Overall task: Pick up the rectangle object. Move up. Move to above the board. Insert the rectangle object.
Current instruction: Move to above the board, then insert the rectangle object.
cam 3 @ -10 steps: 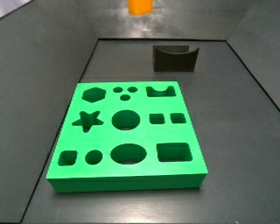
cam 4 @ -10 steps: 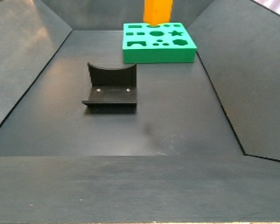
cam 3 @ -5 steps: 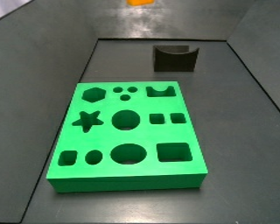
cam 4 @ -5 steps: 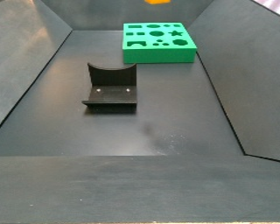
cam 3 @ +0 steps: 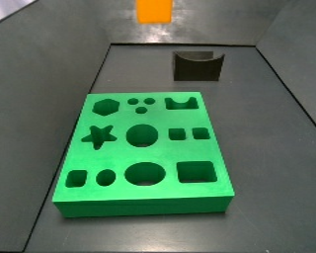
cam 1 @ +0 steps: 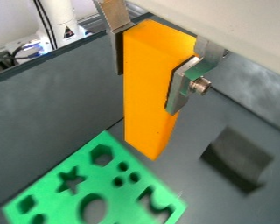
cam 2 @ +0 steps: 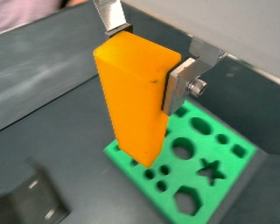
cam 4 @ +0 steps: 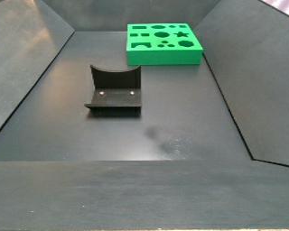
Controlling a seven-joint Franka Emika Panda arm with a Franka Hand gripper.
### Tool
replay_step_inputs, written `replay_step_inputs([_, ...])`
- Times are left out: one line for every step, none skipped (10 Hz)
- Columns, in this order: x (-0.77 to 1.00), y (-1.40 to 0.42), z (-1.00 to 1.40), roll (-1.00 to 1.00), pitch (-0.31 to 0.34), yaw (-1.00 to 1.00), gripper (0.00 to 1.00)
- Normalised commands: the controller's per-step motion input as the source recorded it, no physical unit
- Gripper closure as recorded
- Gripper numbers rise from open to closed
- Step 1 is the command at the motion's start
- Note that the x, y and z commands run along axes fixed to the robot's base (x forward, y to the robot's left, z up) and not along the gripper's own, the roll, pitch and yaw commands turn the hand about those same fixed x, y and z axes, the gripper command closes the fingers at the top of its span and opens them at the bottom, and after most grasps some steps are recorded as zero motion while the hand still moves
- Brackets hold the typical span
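Observation:
My gripper (cam 1: 150, 66) is shut on the rectangle object (cam 1: 150, 87), a tall orange block hanging upright between the silver fingers (cam 1: 184, 85). Both wrist views show the grip, and the block (cam 2: 136, 96) is high in the air. The green board (cam 1: 90, 184) with its shaped holes lies flat on the floor below; the block's lower end hangs over the board's edge (cam 2: 201, 157). In a side view only the block's lower end (cam 3: 154, 10) shows at the top edge, beyond the board (cam 3: 145, 148). Another side view shows the board (cam 4: 165, 43) but neither block nor gripper.
The dark fixture (cam 3: 197, 64) stands on the grey floor beyond the board; it also shows in a side view (cam 4: 115, 90) and in both wrist views (cam 1: 236, 153) (cam 2: 25, 201). Sloped grey walls (cam 3: 292, 89) enclose the floor.
The orange block has risen out of the top of a side view. In the other side view it shrank to a sliver at the top edge, then shows larger.

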Motion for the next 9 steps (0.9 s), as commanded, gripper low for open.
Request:
replay_step_inputs([0.09,-0.81,0.01,-0.03,0.217,-0.26,1.0])
replay_step_inputs([0.07,-0.43,0.01,-0.02,0.17,-0.09,1.0])
replay_step_inputs([0.06,-0.3,0.02,-0.02,0.146,-0.05,1.0])
replay_step_inputs([0.0,0.0,0.0,0.01,0.0,0.0,1.0])
replay_step_inputs([0.0,-0.23,-0.31,0.18,-0.049,0.16,1.0])
replay_step_inputs([0.05,-0.61,-0.68,0.21,-0.19,0.08,1.0])
replay_step_inputs([0.12,-0.67,-0.71,0.18,-0.207,0.04,1.0])
replay_step_inputs([0.23,-0.79,-0.72,0.14,-0.224,0.0,1.0])
replay_step_inputs([0.38,-0.83,-0.73,0.1,-0.233,0.0,1.0])
